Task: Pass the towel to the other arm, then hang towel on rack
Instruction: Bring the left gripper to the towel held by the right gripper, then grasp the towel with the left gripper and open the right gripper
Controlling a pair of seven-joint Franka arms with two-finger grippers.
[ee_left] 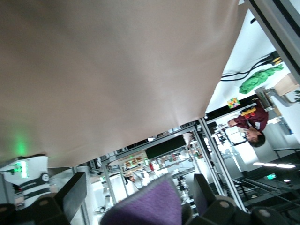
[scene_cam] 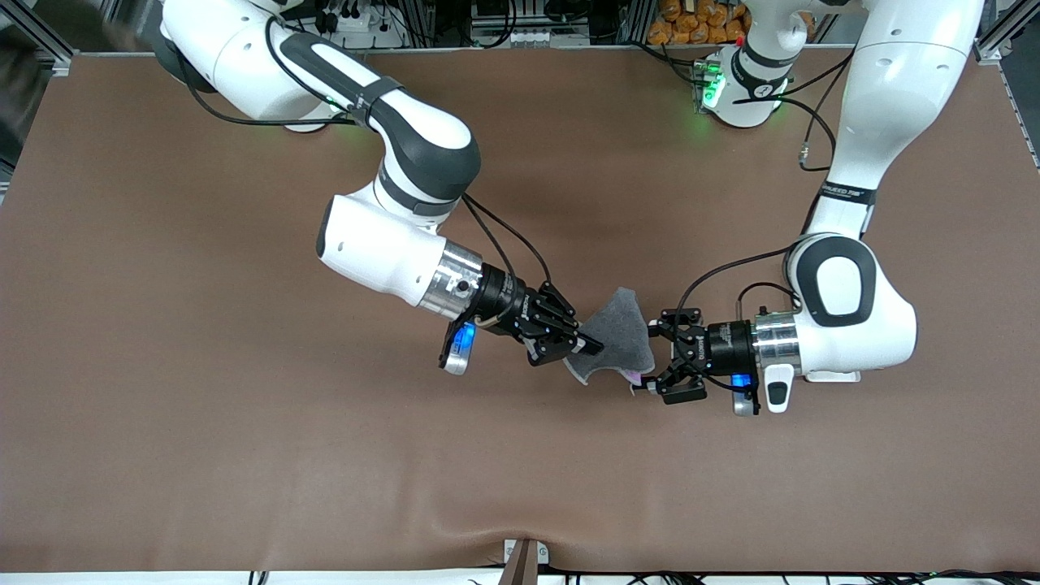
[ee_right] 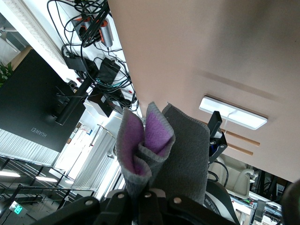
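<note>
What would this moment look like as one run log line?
phase: handover | right hand: shut on towel | left hand: open around towel's free edge | rack: bare on table

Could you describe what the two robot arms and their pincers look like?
Both arms have glossy white shells with dark grey joint bands and a silver metal ring at the wrist. Black cables loop along each forearm. The right pincer and the left pincer are black, each with a small white camera housing glowing blue beside it. Green lights shine near the arm bases.
</note>
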